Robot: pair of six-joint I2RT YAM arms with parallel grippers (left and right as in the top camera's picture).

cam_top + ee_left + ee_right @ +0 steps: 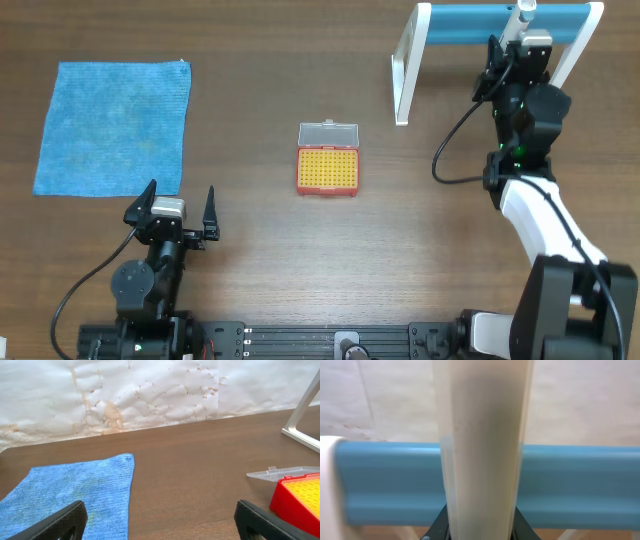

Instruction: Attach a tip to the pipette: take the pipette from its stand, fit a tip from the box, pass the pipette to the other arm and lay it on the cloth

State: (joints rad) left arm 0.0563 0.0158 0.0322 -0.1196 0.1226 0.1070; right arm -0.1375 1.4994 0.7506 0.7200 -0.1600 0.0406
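R gripper (481, 526) (508, 72): clamped on pipette (482, 450) (524, 12); blue bar of stand (580, 485) (470, 22) just behind it. L gripper (160, 521) (180, 207): fingers (60, 522) spread wide, well above table (400, 250). Ahead & left of L gripper: cloth (112, 128) (75, 495); ahead & right: tip box (327, 170) (300, 500), lid open.

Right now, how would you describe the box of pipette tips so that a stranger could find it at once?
Start from the brown wooden table; the blue cloth lies at its left and the white-and-blue pipette stand at its right. Between them, near the middle, sits the small red plastic box. It alone has a yellow grid of tips and a clear lid folded open.
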